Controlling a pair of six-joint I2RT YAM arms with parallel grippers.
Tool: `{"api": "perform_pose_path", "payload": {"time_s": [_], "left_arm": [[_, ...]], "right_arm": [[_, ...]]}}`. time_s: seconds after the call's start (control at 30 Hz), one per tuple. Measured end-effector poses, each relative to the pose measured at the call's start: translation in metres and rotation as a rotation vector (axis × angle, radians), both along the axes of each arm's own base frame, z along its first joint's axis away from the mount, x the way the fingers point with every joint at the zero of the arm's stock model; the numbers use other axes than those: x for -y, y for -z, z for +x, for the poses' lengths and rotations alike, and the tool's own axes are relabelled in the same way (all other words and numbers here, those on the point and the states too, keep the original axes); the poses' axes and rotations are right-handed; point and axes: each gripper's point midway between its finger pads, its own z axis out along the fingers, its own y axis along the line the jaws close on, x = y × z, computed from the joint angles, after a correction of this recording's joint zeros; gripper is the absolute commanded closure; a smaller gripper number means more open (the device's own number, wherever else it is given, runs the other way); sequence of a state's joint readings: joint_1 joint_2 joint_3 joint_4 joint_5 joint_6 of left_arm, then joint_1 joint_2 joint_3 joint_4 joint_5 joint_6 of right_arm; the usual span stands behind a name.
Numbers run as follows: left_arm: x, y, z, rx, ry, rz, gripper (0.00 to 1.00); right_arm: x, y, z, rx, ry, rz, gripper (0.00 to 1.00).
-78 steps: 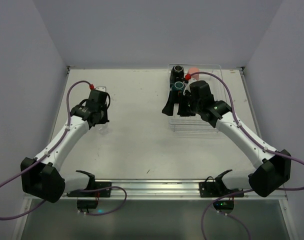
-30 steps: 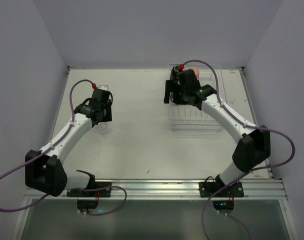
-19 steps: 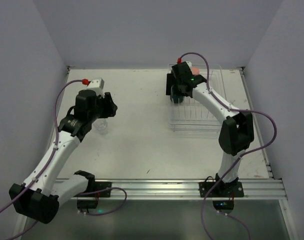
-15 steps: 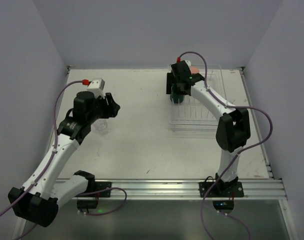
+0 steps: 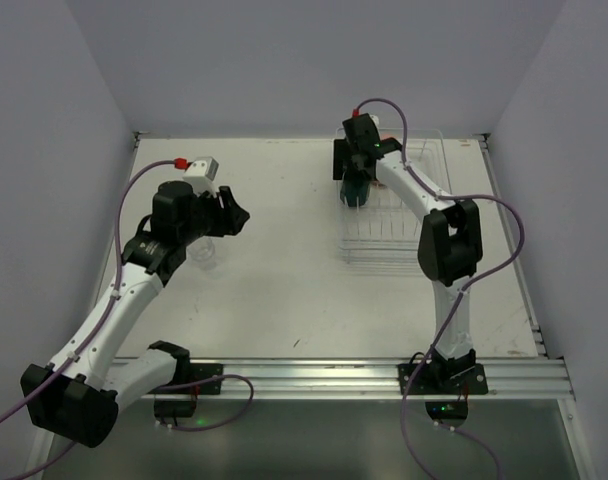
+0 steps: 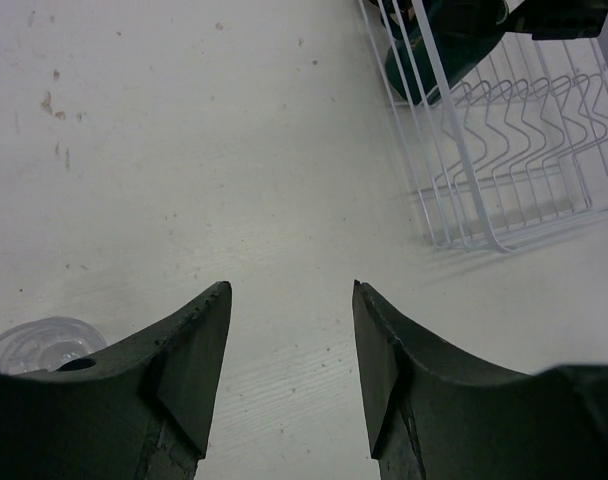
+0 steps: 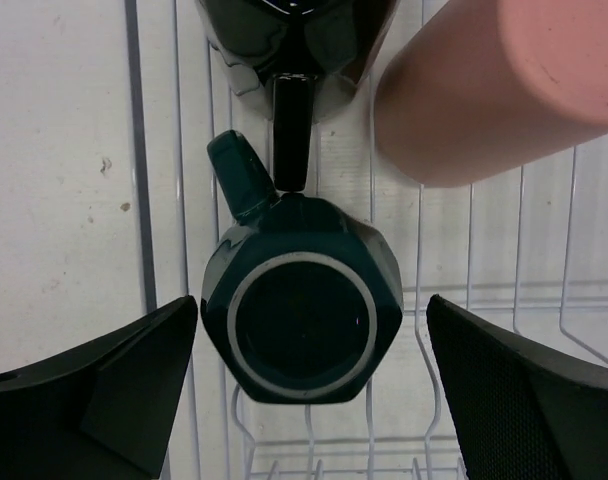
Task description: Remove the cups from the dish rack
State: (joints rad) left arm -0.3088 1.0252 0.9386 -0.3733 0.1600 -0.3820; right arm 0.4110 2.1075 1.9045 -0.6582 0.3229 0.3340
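My right gripper [image 7: 312, 300] is open and hangs over the far left corner of the dish rack [image 5: 396, 242], one finger on each side of the dark teal cup [image 7: 302, 310] without touching it. Behind that cup sits the black cup [image 7: 289, 35], and the salmon-pink tumbler [image 7: 479, 85] lies to the right. In the top view the teal cup [image 5: 356, 192] shows just below the right gripper [image 5: 351, 172]. My left gripper [image 5: 234, 215] is open and empty above the table. A tiny clear cup [image 5: 204, 250] stands on the table beneath it, and shows as the clear cup [image 6: 39, 345] beside the left finger.
The rack's wire dividers [image 6: 524, 130] stand to the right of my left gripper [image 6: 290, 290]. The right arm stretches from its base up over the rack. Walls close the table on the left, back and right.
My left gripper has opened and risen to the right. The right gripper has slid to the rack's far left corner, over the teal cup.
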Motion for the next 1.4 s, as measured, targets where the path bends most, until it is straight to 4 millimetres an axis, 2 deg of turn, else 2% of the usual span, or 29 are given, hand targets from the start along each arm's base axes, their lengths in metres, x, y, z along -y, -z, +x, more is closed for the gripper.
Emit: {"api": "perform_pose_path", "payload": {"time_s": [0.13,0.3,0.4,0.43,0.5,0.57,0.67,0.9,1.0,1.07,1.17,1.3,1.4], "left_arm": [[0.002,-0.003,0.001,0.011,0.007,-0.007,0.44],[0.003,0.000,0.002,0.003,0.012,-0.007,0.44],[0.004,0.001,0.003,-0.001,0.015,-0.007,0.44],[0.004,0.002,0.003,-0.002,0.015,-0.007,0.44],[0.004,0.002,0.003,-0.003,0.018,-0.008,0.44],[0.004,0.002,0.003,-0.003,0.018,-0.008,0.44],[0.005,0.002,0.003,-0.002,0.020,-0.009,0.44],[0.007,0.000,0.001,-0.002,0.034,-0.018,0.44],[0.008,-0.001,0.000,-0.002,0.041,-0.023,0.44],[0.009,-0.001,-0.001,-0.001,0.043,-0.026,0.44],[0.010,-0.002,-0.002,-0.003,0.044,-0.036,0.45],[0.013,-0.005,-0.004,-0.008,0.052,-0.058,0.45],[0.017,-0.009,-0.008,-0.007,0.071,-0.084,0.44]], "right_arm": [[0.003,0.015,0.009,-0.021,0.004,-0.005,0.02],[0.003,0.028,0.016,-0.043,-0.001,0.000,0.09],[0.002,0.033,0.017,-0.052,-0.009,0.001,0.29],[0.002,0.033,0.017,-0.053,-0.010,0.000,0.52],[0.000,0.032,0.017,-0.054,-0.017,0.006,0.75],[0.000,0.032,0.017,-0.054,-0.019,0.005,0.92],[0.000,0.032,0.017,-0.054,-0.019,0.006,0.99],[0.003,0.021,0.013,-0.058,-0.014,0.002,1.00],[0.007,-0.005,0.008,-0.024,-0.008,0.005,1.00],[0.011,-0.036,0.002,0.024,-0.003,0.016,1.00],[0.018,-0.095,-0.013,0.121,-0.001,0.052,1.00],[0.031,-0.183,-0.051,0.294,-0.011,0.132,1.00],[0.039,-0.219,-0.092,0.383,-0.066,0.230,1.00]]}}
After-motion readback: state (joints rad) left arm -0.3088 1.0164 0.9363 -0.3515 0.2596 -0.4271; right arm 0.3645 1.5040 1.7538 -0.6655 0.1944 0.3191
